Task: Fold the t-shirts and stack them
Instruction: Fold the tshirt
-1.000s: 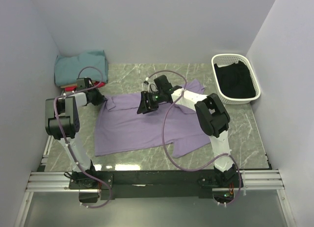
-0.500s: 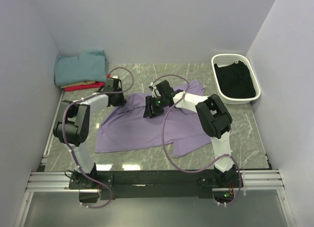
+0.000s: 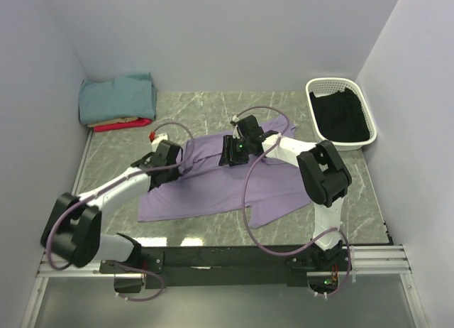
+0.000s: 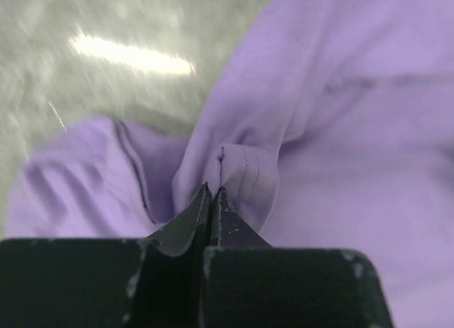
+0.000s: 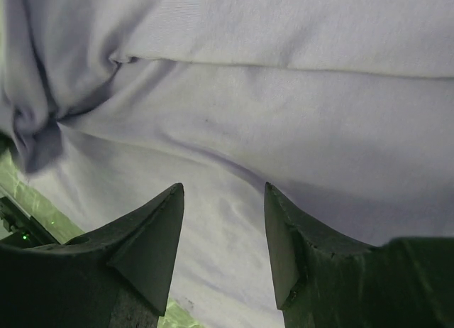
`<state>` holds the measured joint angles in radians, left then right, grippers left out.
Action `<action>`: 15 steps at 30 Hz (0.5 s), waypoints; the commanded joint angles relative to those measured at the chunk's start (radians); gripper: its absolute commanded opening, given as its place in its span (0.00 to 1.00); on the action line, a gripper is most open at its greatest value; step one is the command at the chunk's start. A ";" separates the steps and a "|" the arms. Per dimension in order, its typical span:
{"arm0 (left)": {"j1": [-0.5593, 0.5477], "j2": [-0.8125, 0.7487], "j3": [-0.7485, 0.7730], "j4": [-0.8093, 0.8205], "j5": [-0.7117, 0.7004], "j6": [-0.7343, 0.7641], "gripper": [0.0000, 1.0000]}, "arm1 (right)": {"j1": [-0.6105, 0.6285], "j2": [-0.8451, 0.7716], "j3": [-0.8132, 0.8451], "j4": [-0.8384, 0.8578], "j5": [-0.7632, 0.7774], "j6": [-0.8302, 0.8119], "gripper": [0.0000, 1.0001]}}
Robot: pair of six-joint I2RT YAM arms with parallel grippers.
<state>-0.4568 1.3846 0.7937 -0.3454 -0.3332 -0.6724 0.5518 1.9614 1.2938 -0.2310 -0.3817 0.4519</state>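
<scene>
**Overhead and wrist views of a two-arm folding station.** A lavender t-shirt (image 3: pixel 213 186) lies spread across the middle of the marble table (image 3: pixel 358 193), with its far-left portion drawn up into folds. The left gripper (image 3: pixel 164 169) sits at that bunched left edge. In the left wrist view its fingers (image 4: pixel 181 228) are pressed together with a small hemmed fold of the lavender cloth pinched at their tips — clenched on the shirt. The right gripper (image 3: pixel 230 156) is over the shirt's far edge near the centre. In the right wrist view its two fingers (image 5: pixel 152 228) stand apart above creased lavender fabric — released; whether the tips touch the cloth cannot be told. In the far-left corner a stack of folded shirts rests by the walls, well apart from the lavender one: a teal t-shirt (image 3: pixel 117 97) on top, a tan t-shirt (image 3: pixel 110 121) beneath it, and a red t-shirt (image 3: pixel 126 126) at the bottom. At the far right, a white basket (image 3: pixel 333 81) holds dark cloth (image 3: pixel 344 118). Thin purple cables (image 3: pixel 245 197) loop from each arm, and the right arm's cable crosses over the spread shirt.
</scene>
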 commanded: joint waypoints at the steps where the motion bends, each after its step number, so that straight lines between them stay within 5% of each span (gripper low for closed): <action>1: -0.081 -0.128 -0.083 -0.040 0.071 -0.125 0.01 | 0.002 -0.035 0.006 0.033 -0.002 0.016 0.56; 5: -0.146 -0.183 -0.119 -0.050 0.097 -0.148 0.08 | 0.002 -0.027 0.001 0.044 -0.014 0.022 0.56; 10: -0.174 -0.205 -0.079 -0.174 -0.094 -0.193 0.55 | 0.002 -0.042 -0.004 0.051 -0.039 0.016 0.56; 11: -0.175 -0.228 -0.070 -0.200 -0.131 -0.208 0.74 | 0.002 -0.047 -0.005 0.055 -0.046 0.018 0.56; 15: -0.175 -0.289 -0.011 -0.265 -0.240 -0.211 0.95 | 0.002 -0.055 -0.010 0.067 -0.065 0.025 0.56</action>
<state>-0.6289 1.1790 0.6949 -0.5339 -0.4091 -0.8551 0.5518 1.9614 1.2938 -0.2169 -0.4141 0.4675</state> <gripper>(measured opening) 0.897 0.559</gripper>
